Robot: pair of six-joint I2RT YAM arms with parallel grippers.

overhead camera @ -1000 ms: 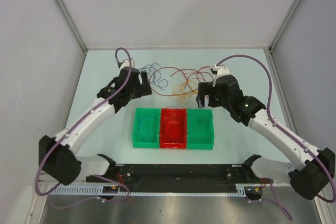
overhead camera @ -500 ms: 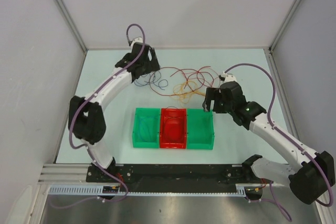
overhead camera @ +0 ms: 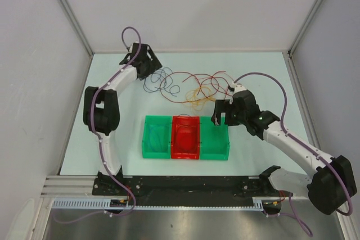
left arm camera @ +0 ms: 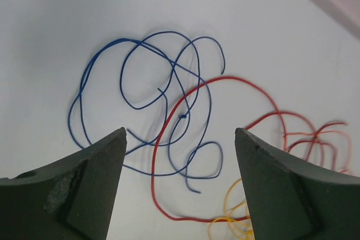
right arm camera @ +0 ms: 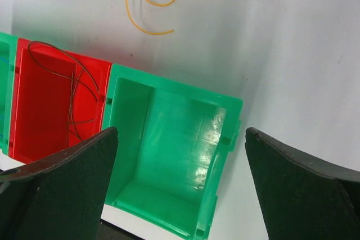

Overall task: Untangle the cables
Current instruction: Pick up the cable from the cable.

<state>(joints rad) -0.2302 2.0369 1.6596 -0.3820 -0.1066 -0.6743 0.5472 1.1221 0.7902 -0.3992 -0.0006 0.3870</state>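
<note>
Cables [left arm camera: 183,116] likely light, limp, snag-prone, best pinched at blue loop [left arm camera: 163,32] upper left; left gripper [left arm camera: 180,133] and right gripper [right arm camera: 181,133] both gape empty.

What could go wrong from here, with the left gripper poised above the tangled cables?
1. The thin flexible red cable crosses the looped thin blue cable right below the open left gripper. Closing there could pinch both and tighten the tangle.
2. The red cable runs into the thin yellow-orange cable, so pulling may drag the whole bundle.
</note>
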